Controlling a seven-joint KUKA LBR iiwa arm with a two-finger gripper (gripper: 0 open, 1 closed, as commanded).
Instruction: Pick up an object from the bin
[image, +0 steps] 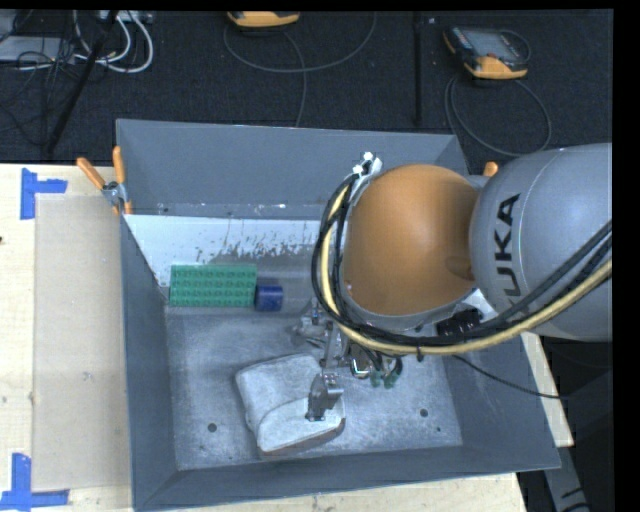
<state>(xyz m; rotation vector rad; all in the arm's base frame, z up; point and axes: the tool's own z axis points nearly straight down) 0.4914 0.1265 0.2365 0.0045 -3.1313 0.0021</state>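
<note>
Down at the tip, the gripper (322, 400) sits low in the bin (146, 352), right on top of a flat grey pad (268, 386) with a brownish lower edge. The tip meets the pad's right half, touching it or just above it. Whether it is spread or pinched is impossible to tell from this angle, because the tip reads as one dark shape against the pad. Nothing shows the pad gripped, and it lies flat on the bin floor, toward the near side and about mid-width.

Further out, a green studded block (212, 285) rests against the far sloped wall, with a small blue cylinder (268, 296) just beside it on its right. Both are well apart from the gripper. Above, the orange cover (410, 240) on the wrist and the grey arm (545, 240) reach in from the right.

As for progress, the approach looks done, with the gripper down at the pad. The grasp is not confirmed, and the lift out of the bin is all to come.
</note>
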